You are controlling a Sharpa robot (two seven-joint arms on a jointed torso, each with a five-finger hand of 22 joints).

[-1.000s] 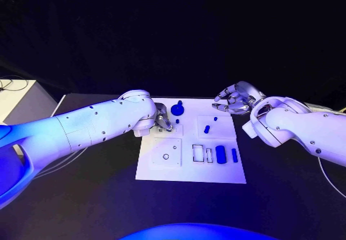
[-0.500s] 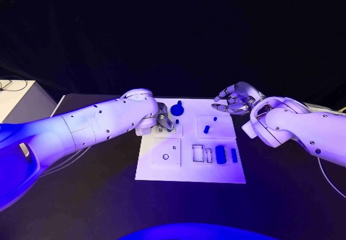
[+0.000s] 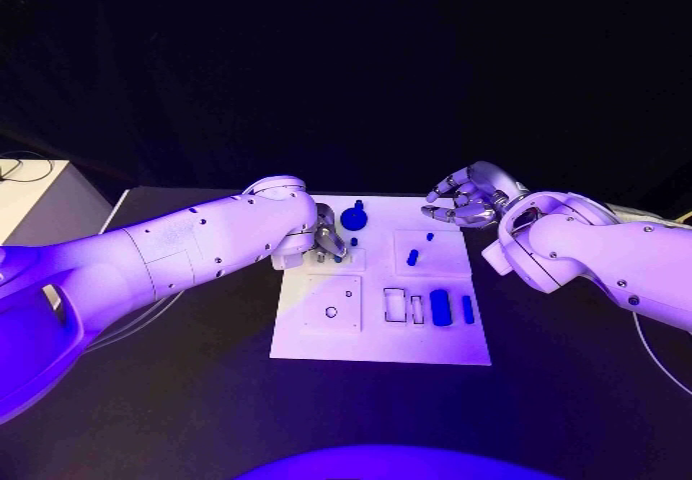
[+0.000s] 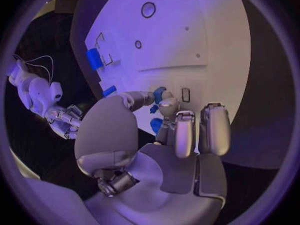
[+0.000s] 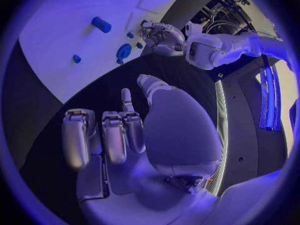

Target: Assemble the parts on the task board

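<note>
Our left hand [image 3: 329, 240] pinches a small blue part [image 4: 160, 93] at the task board's [image 3: 378, 345] far-left corner; its axis we cannot tell. Our right hand [image 3: 469, 200] hovers slack-fingered, holding nothing, beyond the far-right corner.

Task board [image 3: 378, 345] mid-table [image 3: 173, 400]; left hand [image 3: 326, 243] over board's far-left part; right hand [image 3: 464, 203] beyond far-right corner.
</note>
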